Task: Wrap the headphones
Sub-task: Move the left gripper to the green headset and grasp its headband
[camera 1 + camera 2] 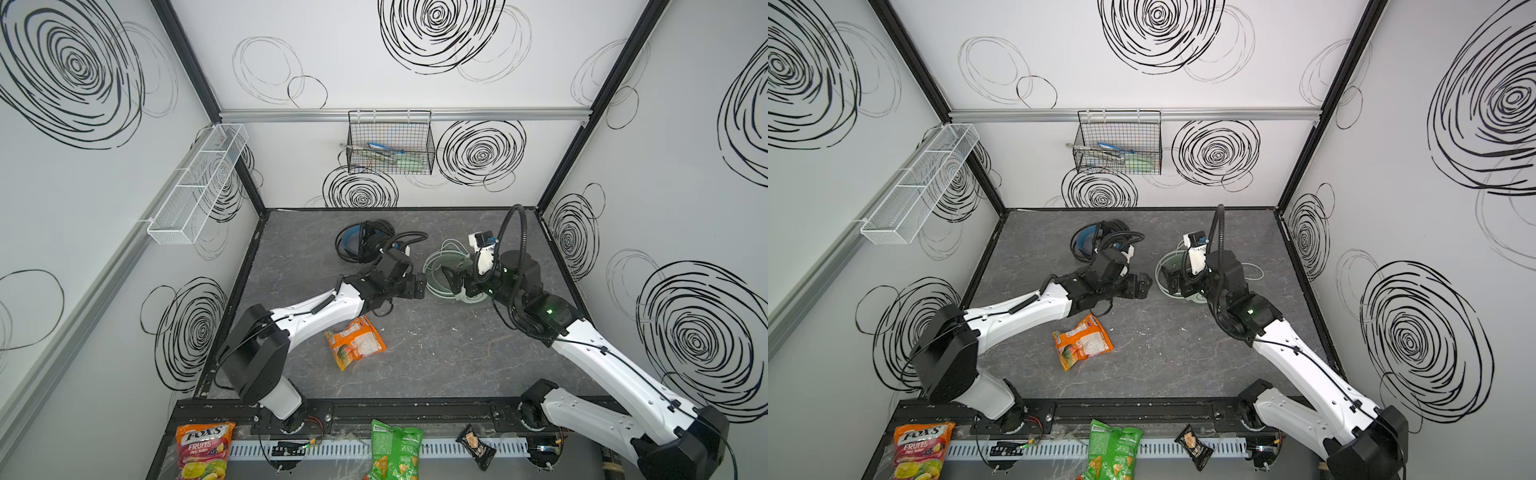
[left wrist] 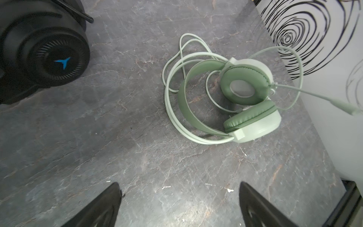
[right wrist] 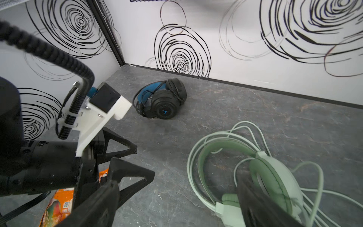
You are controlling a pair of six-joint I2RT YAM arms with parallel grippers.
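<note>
- Fingers of left gripper (image 2: pixel 179 186): spread wide, nothing clamped; moving just beside the pale mint-green over-ear headset (image 2: pixel 249 118), aimed at its band.
- Fingers of right gripper (image 3: pixel 176 180): spread wide too, nothing clamped; right over the mint headset, one finger in front of an earcup, touching or clear – cannot tell.
- Mint headset: flat on the grey marbled tabletop (image 2: pixel 98 147), whitish cable (image 2: pixel 169 94) in loose loops around it, not wound.
- Second set, black over-ear headset with blue inner headband (image 3: pixel 164 106): well apart from the mint one, toward the back wall, thin black cable looped against it.
- Clutter: orange foil snack packet (image 1: pixel 355 343), well apart from the mint headset, toward the arm bases.
- Step, as a judgement: pre-grasp on the mint set, winding not started. Next: pin band or cup with one gripper, lift a cable run with the other, lay turns around the band.
- Hard to read: thickened stalk tip off the mint earcup – mic or plug, unclear; mint set mostly under the right arm in both top views.
</note>
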